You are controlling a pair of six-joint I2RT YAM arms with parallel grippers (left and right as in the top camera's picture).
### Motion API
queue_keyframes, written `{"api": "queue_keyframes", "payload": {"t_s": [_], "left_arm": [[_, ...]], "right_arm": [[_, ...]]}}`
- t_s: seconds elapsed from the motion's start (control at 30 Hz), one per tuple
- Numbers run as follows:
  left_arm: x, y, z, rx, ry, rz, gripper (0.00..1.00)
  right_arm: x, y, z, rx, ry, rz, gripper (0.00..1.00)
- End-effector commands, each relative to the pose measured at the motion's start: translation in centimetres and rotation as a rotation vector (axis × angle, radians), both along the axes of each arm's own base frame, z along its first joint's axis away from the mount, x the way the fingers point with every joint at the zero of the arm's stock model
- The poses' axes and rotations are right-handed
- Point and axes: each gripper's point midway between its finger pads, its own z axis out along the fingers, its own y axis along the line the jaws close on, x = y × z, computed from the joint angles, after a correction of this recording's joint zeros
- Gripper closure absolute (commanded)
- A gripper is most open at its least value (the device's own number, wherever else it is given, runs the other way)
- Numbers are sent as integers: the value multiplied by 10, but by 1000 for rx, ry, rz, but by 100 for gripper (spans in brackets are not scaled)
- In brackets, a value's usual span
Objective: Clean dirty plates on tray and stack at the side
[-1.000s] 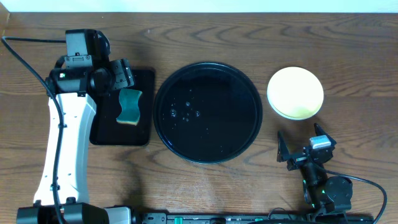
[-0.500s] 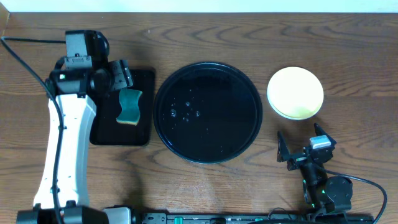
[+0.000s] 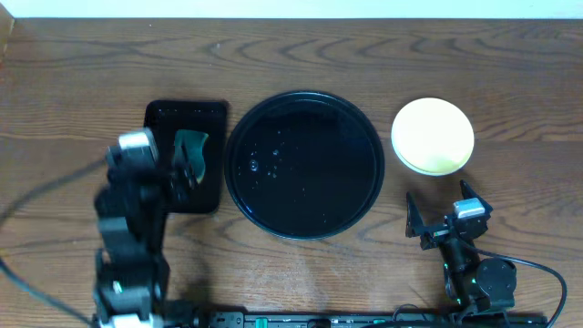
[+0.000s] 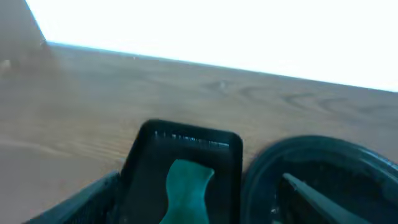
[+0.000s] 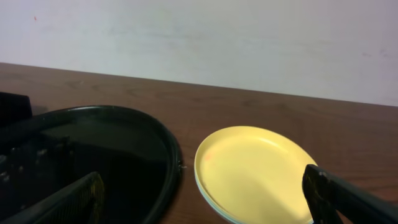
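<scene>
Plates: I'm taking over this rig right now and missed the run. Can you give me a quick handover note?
Left hand: open, empty, near the sponge, which lies on the small black tray.
Right hand: open, empty, apart from the plates.
Plates: stacked to the right of the round tray, with the yellow plate on top and a pale blue rim showing under it. How many lie beneath cannot be told.
Done: the round tray holds no plates, only droplets. The top plate shows a faint reddish mark.
Left: probably nothing beyond checking the stack's count.
</scene>
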Motion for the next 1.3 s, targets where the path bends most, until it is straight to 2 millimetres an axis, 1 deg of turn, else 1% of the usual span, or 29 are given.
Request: {"api": "queue_keyframes", "payload": {"t_s": [0.0,0.13,0.27,0.4,0.53,0.57,0.67,0.7,1.27], "left_arm": [[-18,-10,-21,114,-77,-82,21],[-29,-13,-42,160,-153,-103,21],[-32,-13,-66,188,-191,-106,21],[-35,-14,-90,193,-173,-108,21],[-40,-14,-101,192,-128,-113,21],[-41,-16,-102,191,-125,-117,21],[-42,-21,-89,195,-183,-133,21],[-42,-21,-89,195,-185,-135,21],[-42,-22,-91,194,-175,-138,21]], "right_arm": [[-1,2,0,-4,-4,8,1],[-1,2,0,-4,-4,8,1],[-1,2,0,-4,-4,8,1],[-1,2,0,-4,-4,8,1],[-1,2,0,-4,-4,8,1],[-1,2,0,-4,-4,8,1],[-1,2,0,-4,-4,8,1],[-1,2,0,-4,-4,8,1],[-1,2,0,-4,-4,8,1]]}}
